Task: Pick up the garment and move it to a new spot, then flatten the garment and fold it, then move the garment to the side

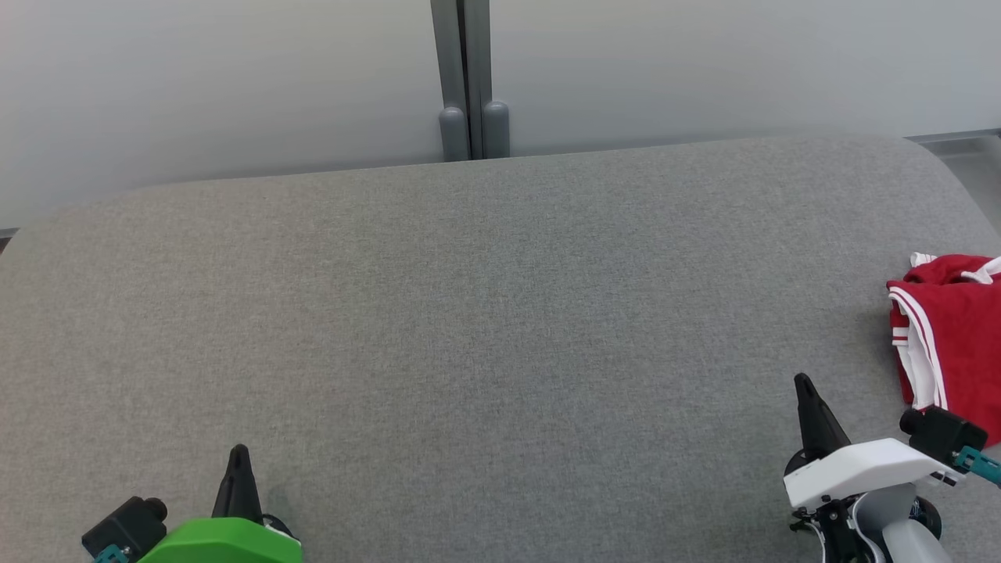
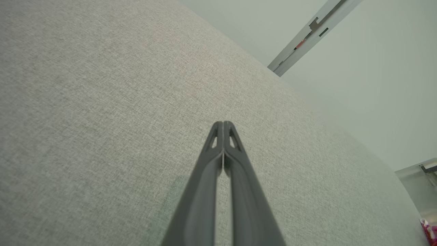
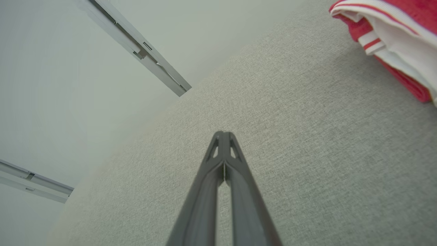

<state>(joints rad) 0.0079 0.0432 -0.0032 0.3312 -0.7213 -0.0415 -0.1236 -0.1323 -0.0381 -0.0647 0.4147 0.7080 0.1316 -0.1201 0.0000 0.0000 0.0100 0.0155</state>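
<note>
The garment [image 1: 954, 328] is red with white stripes and lies folded at the far right edge of the grey table [image 1: 469, 328], partly cut off by the head view's border. Its striped edge [image 3: 392, 44] shows at the upper right of the right wrist view. A small bit of it [image 2: 429, 230] appears at the lower right corner of the left wrist view. My right gripper [image 1: 804, 383] is shut and empty, a short way left of and nearer than the garment. My left gripper [image 1: 238, 452] is shut and empty at the lower left, far from the garment. Both pairs of fingers, left [image 2: 223, 124] and right [image 3: 223, 135], press tip to tip.
The grey fabric surface stretches wide between the two grippers. A pale wall with a grey vertical post [image 1: 469, 78] stands behind the table's far edge. The table's rounded right corner [image 1: 946, 168] lies just above the garment.
</note>
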